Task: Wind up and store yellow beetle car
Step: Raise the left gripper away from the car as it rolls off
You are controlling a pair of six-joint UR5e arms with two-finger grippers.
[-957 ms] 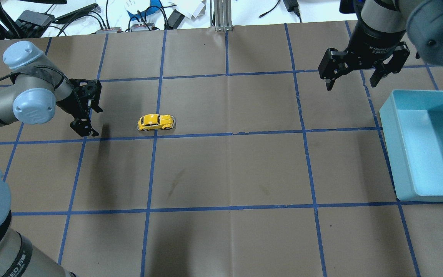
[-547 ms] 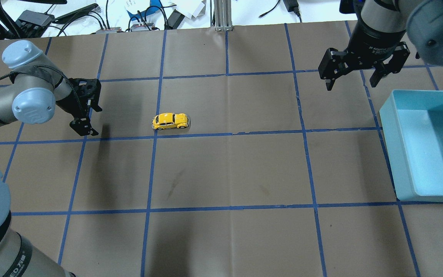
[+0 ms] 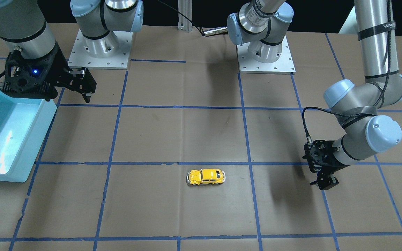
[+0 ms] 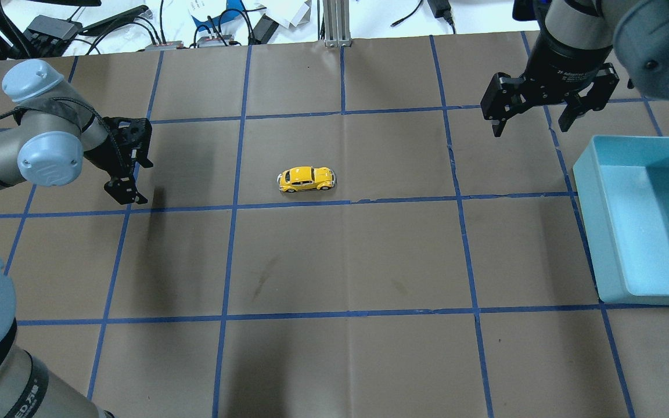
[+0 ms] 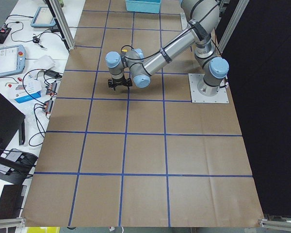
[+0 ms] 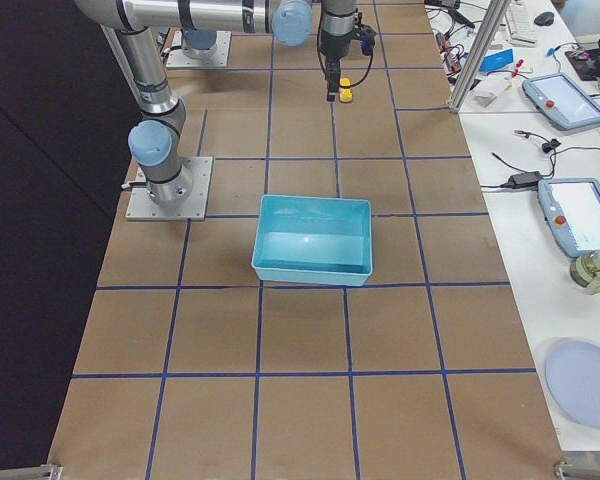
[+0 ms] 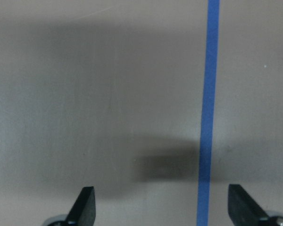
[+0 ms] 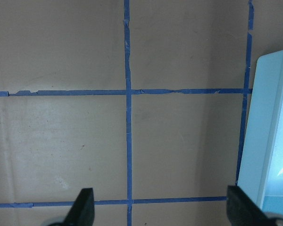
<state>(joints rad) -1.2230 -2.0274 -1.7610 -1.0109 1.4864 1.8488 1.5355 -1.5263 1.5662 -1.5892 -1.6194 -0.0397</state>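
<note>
The yellow beetle car (image 4: pixel 306 179) stands on its wheels on the brown paper table, near the middle and just above a blue tape line, nose toward the right. It also shows in the front view (image 3: pixel 206 176). My left gripper (image 4: pixel 144 183) is open and empty, low over the table well to the car's left. The left wrist view (image 7: pixel 160 207) shows only bare paper and tape between its fingers. My right gripper (image 4: pixel 530 129) is open and empty, raised at the back right, far from the car. Its wrist view (image 8: pixel 160 207) shows no car.
A light blue bin (image 4: pixel 585 174) stands at the table's right edge, empty; its rim shows in the right wrist view (image 8: pixel 269 117). Blue tape lines grid the paper. Cables and electronics (image 4: pixel 154 29) lie beyond the far edge.
The car has rolled to the right along the tape line, away from my left gripper. Both arms have hardly moved.
</note>
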